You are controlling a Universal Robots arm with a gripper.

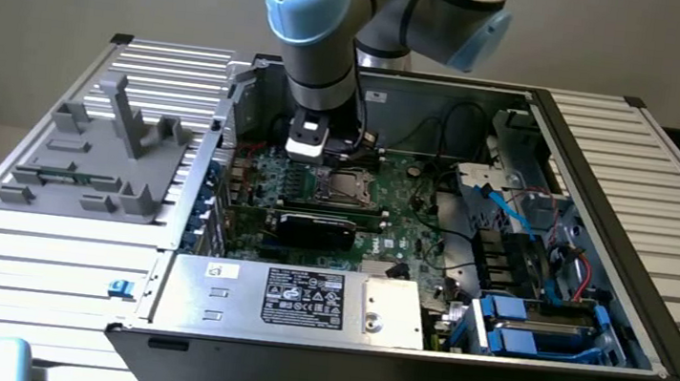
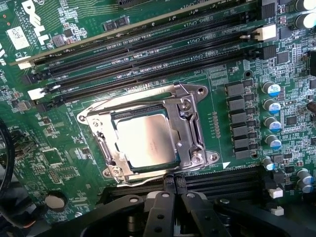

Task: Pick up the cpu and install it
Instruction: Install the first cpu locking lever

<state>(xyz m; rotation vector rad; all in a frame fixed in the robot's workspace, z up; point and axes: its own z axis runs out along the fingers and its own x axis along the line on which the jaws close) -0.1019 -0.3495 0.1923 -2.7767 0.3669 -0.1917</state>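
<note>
The cpu (image 2: 146, 141) lies flat inside the dark square socket on the green motherboard (image 2: 64, 163), shiny metal top facing up; the metal frame (image 2: 190, 123) of the socket goes around it on all sides. The gripper (image 2: 176, 195) hangs just above the board beside the socket – its two black fingers (image 2: 163, 197) are pressed together and nothing is between them; they do not touch the cpu. Long black memory slots (image 2: 148, 49) run near the socket on the far side from the fingers.

In the exterior view the arm reaches down into the open computer case (image 1: 634, 311); the gripper (image 1: 318, 154) is close over the cpu (image 1: 344, 187). A grey plastic fixture (image 1: 100, 163) with upright posts stands on the table (image 1: 650, 168) outside the case, on the exterior view's left – well apart from the gripper.
</note>
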